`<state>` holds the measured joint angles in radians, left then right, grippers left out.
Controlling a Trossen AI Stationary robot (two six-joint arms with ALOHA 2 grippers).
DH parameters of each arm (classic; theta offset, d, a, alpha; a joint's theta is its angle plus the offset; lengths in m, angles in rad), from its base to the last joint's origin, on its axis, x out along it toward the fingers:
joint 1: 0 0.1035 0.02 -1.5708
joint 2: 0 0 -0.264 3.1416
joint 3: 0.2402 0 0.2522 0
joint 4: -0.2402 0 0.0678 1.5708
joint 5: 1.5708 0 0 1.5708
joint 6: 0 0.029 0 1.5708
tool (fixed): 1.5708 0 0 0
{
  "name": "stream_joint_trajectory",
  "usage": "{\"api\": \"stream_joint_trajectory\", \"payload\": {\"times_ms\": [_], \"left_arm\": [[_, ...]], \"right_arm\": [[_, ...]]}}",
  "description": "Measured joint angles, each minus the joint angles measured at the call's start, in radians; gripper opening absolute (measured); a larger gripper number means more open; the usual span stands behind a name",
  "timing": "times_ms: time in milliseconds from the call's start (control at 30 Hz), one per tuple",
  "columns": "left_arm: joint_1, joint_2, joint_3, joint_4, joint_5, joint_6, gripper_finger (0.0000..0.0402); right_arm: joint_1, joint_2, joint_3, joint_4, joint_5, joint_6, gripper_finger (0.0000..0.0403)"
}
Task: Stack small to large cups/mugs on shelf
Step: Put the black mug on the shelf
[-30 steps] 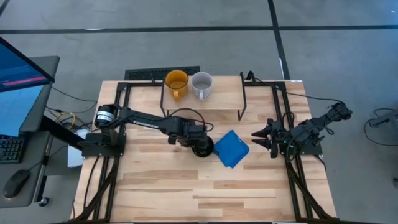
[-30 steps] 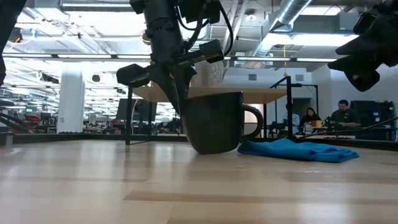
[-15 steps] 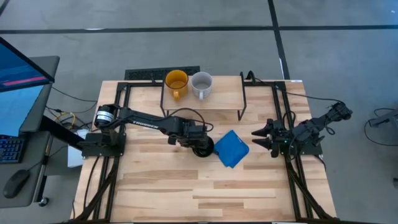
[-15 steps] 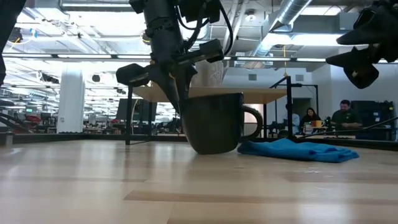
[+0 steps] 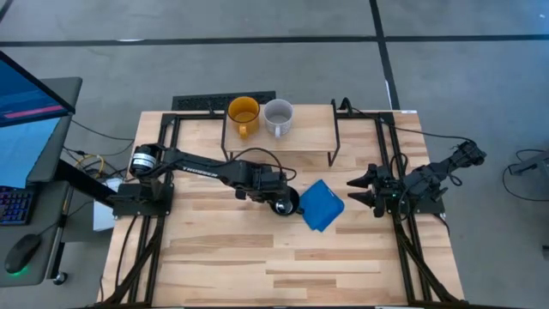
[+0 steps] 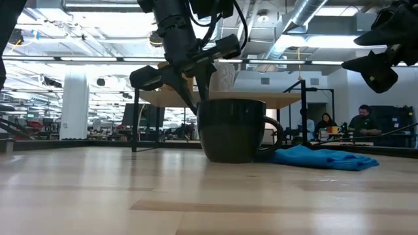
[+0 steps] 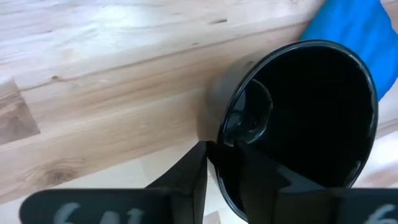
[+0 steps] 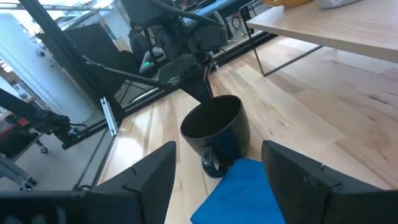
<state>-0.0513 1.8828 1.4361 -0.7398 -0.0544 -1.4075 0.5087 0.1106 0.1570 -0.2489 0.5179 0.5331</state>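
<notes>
Seen from above, a wooden table (image 5: 214, 266) holds a low shelf (image 5: 304, 137) at its 12 o'clock edge, with a yellow-orange mug (image 5: 243, 113) and a light grey mug (image 5: 279, 116) standing side by side on its board, the grey one at 3 o'clock of the yellow one. Near the table's centre stands the black mug (image 5: 286, 202), upright on the tabletop, its handle touching a blue cloth (image 5: 321, 205) that lies just at its 3 o'clock side. The left gripper (image 5: 276, 194) reaches in from 9 o'clock and has just let go of the black mug's rim, one finger inside the cup and one outside, as the left wrist view shows (image 7: 221, 162). In the low view the black mug (image 6: 233, 130) sits flat on the wood with the shelf behind it. The right gripper (image 5: 358, 190) hovers at 3 o'clock of the cloth, well apart from the mug, its fingers (image 8: 152, 174) spread wide and holding nothing.
</notes>
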Motion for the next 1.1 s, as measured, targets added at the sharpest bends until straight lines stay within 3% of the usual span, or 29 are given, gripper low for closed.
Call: {"api": "stream_joint_trajectory", "payload": {"times_ms": [400,700,800,967,1100], "left_arm": [[-0.014,0.000,0.000,0.002,-0.019,0.023,0.0097],[-0.112,0.000,0.085,-0.025,-0.274,0.116,0.0098],[-0.139,0.000,0.124,-0.120,-0.350,0.102,0.0098],[-0.159,0.000,0.170,-0.315,-0.354,-0.006,0.0098],[-0.227,-0.016,0.180,-0.422,-0.466,-0.101,0.0098]], "right_arm": [[0.000,0.000,0.000,0.003,-0.066,0.057,0.0260],[0.000,0.000,0.000,0.003,-0.073,0.062,0.0260],[0.000,0.000,0.000,0.002,-0.073,0.062,0.0260],[0.000,0.000,0.000,0.002,-0.074,0.062,0.0260],[0.000,0.000,0.000,0.000,-0.076,0.102,0.0260]]}}
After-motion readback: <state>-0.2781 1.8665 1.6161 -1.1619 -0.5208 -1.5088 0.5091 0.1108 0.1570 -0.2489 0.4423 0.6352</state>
